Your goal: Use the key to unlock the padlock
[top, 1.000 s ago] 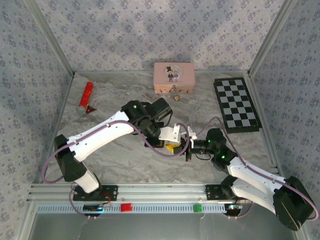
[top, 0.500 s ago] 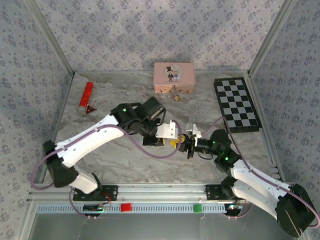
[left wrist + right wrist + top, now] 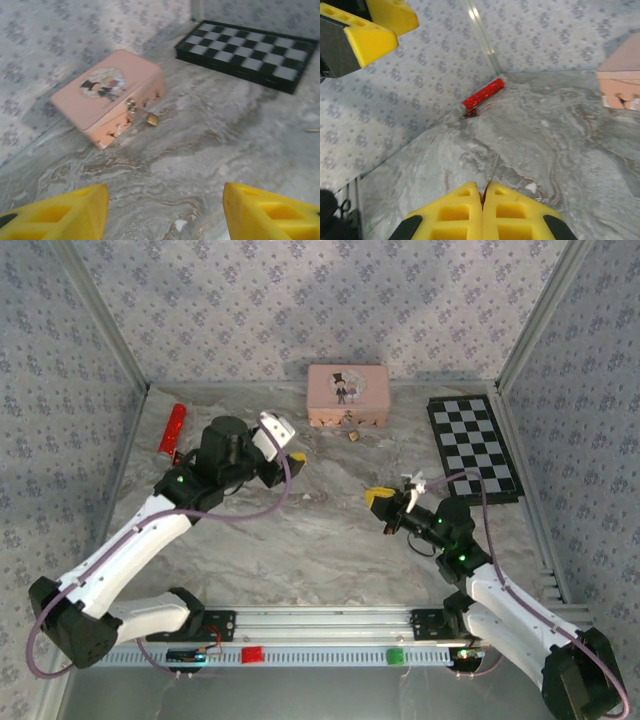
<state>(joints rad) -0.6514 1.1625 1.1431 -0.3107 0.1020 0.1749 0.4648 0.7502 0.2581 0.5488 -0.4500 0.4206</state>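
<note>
Workspace: patterned walls [image 3: 320,300] are boxing in the table [image 3: 300,540] on three sides, with aluminium posts at the back corners and a rail [image 3: 320,622] running along the near edge. Open room is sitting in the centre, between the two arms.

Left gripper [image 3: 165,212] is hanging above the table left of centre, facing the back wall, yellow fingers [image 3: 60,217] spread wide with nothing between them.

Right gripper [image 3: 482,192] is hovering right of centre, fingers pressed together and pinching a thin grey metal blade, which looks like the key [image 3: 493,167], poking out of the tips.

The chessboard [image 3: 472,448] is taking up the back right, and the red stick [image 3: 172,429] is lying by the left wall.

Labels: the pink box [image 3: 347,395] is showing a cartoon couple on its lid; any lettering is too small to read.

The padlock [image 3: 152,119] is lying on the table just in front of the box's front face, near the clasp, and I can't tell if it's touching. It's showing as a tiny brass-gold body, with the shackle too blurred to make out. It's well apart from both grippers.
</note>
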